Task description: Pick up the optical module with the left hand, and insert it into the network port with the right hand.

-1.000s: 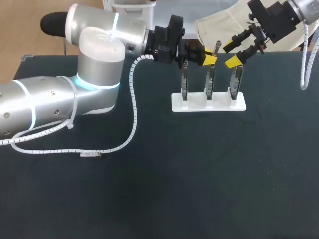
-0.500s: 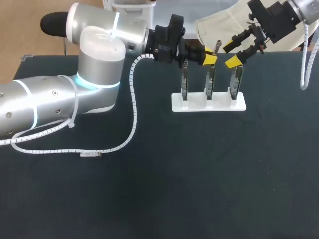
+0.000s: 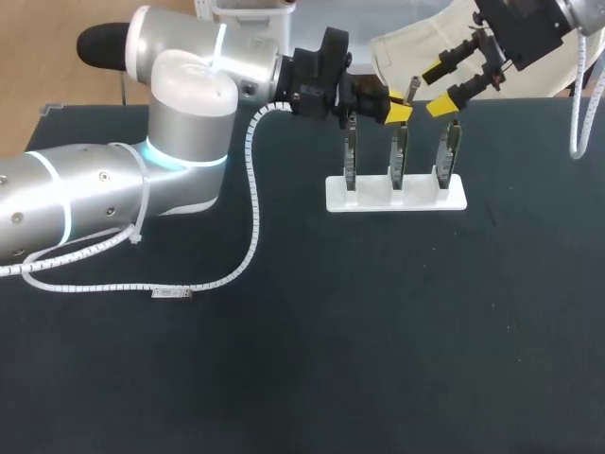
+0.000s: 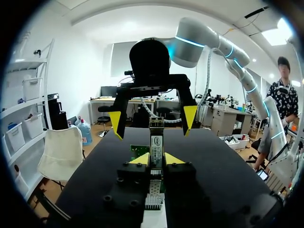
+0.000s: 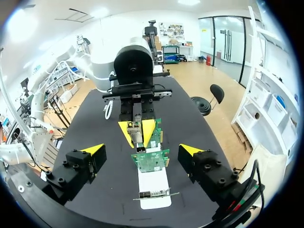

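In the head view, the left arm (image 3: 113,180) came in from the left edge and stretched across the upper frame, its wrist level over the dark counter (image 3: 397,340). The left end effector (image 3: 394,111) was clamped on the module (image 3: 412,90) at upper centre. It sat above the middle of three cards (image 3: 399,156) standing upright in a white stand (image 3: 397,197). The right arm (image 3: 579,13) entered from the upper right corner. The right end effector (image 3: 440,89) hung just right of the module, fingers apart and not touching it.

The left wrist view showed the module lengthwise, pinched between the left end effector's yellow tips. It pointed ahead at the right end effector, whose spread fingers flanked its far end. A green card edge showed just under the tips.

In the right wrist view, the right fingers stood wide to either side of the stand. The module's tip poked out of the left end effector toward them, just above a green card face. A metal bracket crossed the stand's near end.
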